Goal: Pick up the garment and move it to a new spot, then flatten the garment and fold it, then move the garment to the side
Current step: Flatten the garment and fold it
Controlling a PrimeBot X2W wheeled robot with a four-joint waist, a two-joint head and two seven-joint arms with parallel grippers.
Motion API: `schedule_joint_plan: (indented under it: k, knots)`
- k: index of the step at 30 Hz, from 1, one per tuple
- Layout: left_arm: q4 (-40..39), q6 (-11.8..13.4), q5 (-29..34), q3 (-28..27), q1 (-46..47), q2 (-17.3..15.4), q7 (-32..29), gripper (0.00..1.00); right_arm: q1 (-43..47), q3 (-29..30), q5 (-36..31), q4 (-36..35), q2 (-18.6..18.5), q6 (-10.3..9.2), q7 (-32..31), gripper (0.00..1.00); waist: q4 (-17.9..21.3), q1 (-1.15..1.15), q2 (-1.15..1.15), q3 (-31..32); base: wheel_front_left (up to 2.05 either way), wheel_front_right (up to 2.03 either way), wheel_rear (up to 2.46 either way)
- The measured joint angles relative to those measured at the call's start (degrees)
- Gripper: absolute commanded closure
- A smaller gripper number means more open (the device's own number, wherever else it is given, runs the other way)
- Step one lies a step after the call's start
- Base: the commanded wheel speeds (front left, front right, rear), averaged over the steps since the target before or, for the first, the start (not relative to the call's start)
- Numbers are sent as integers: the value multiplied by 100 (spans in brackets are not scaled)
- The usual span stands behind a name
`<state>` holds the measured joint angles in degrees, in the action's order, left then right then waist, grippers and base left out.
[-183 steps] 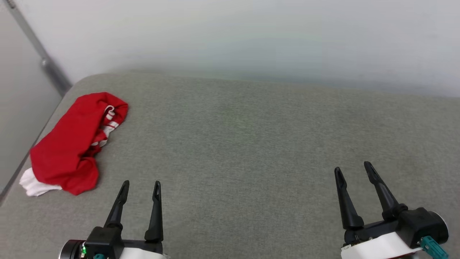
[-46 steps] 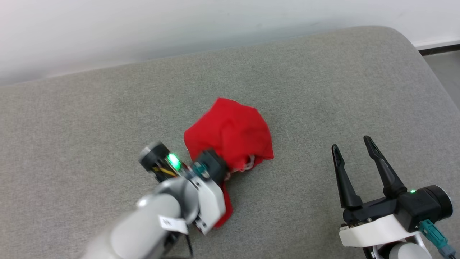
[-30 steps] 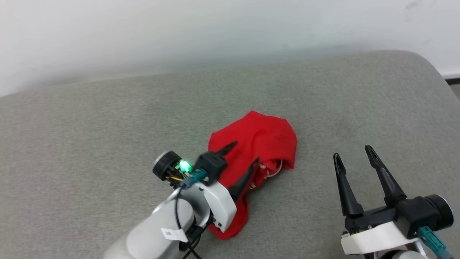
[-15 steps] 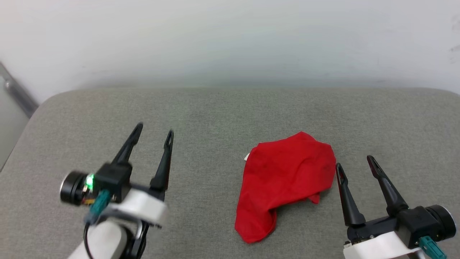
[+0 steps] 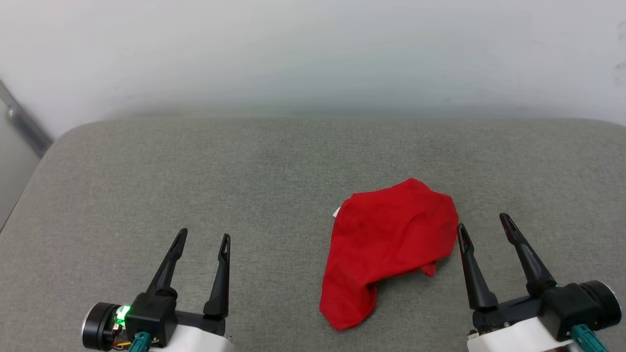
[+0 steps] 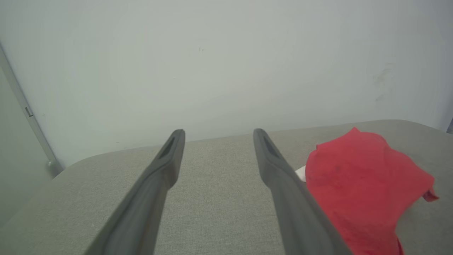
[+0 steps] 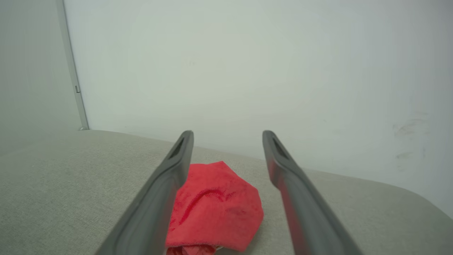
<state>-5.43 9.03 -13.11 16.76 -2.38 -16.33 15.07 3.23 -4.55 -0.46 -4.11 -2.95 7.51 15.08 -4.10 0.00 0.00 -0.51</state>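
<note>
In the head view the garment [image 5: 391, 244] lies in a crumpled red heap on the grey cushion [image 5: 244, 166], right of centre. It is just beside the right gripper [image 5: 481, 221] and well apart from the left gripper [image 5: 204, 233]. Both grippers have their fingers spread and hold nothing. The move to a new spot looks done, so flattening is likely the step in hand. To do it well, each gripper should pinch a separate outer edge, low against the cushion, and the two should draw apart rather than grabbing the middle of the bundle. In the left wrist view the left gripper [image 6: 218, 131] points at bare cushion, with the garment [image 6: 361, 184] off to the side. A small white scrap shows at the garment's left edge, which could be a sleeve or a label. In the right wrist view the right gripper [image 7: 228, 133] frames the garment [image 7: 216, 212], whose lower folds run off the bottom edge. The sleeves, the lettering, the collar and the hem are all tucked out of sight, so I cannot tell which way round it lies.
</note>
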Motion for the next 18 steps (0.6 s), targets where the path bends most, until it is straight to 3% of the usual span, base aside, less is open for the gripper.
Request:
schedule_joint_plan:
  k: [3, 7, 13, 18]
  knots:
    - [24, -177, 104, -166, 10, 130, 0, 0, -8, -131, 58, 131, -25, -1, 2, 0, -50, 0, 0, -65, 0, 0, 0]
    - [56, -385, 255, -310, 63, 307, 0, 0, -266, -838, 361, 570, -510, 0, -365, 0, -146, 0, 0, -185, 0, 0, 0]
    - [168, -647, 439, -491, 147, 560, 0, 0, -1235, -2510, 1669, 438, -1600, -2, -2689, 0, -309, 0, 0, -431, 0, 0, 0]
    - [274, -878, 565, -558, 303, 783, 0, 0, -2018, -3344, 2683, 315, -2073, 0, -4767, 0, -528, 1, 0, -628, 0, 0, 0]
